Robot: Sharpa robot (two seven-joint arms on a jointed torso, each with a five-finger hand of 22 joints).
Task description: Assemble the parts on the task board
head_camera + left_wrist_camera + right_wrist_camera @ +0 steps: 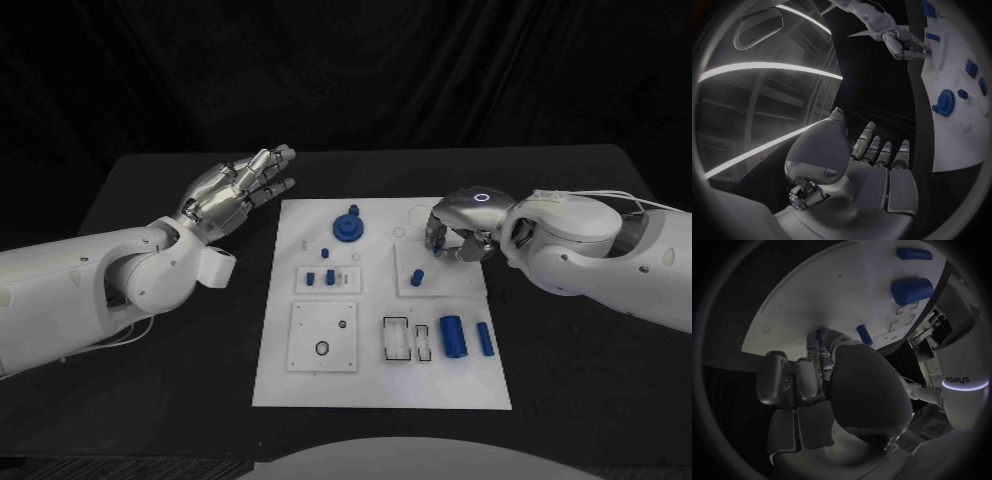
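Note:
The white task board [382, 375] lies in the middle of the table. My right hand [459, 235] hangs over its upper right part, fingers curled down, and pinches a small blue part [819, 334] at the fingertips, above the board's surface. Beside that hand stands a short blue peg [417, 277]. A round blue part [348, 226] stands at the board's top middle. My left hand [238, 185] is raised left of the board, fingers straight and apart, holding nothing.
A thick blue cylinder [453, 335] and a thinner one [485, 339] lie at the board's lower right, next to two rectangular slots [395, 338]. Two small blue pieces [322, 277] sit in a holder left of centre. Black table surrounds the board.

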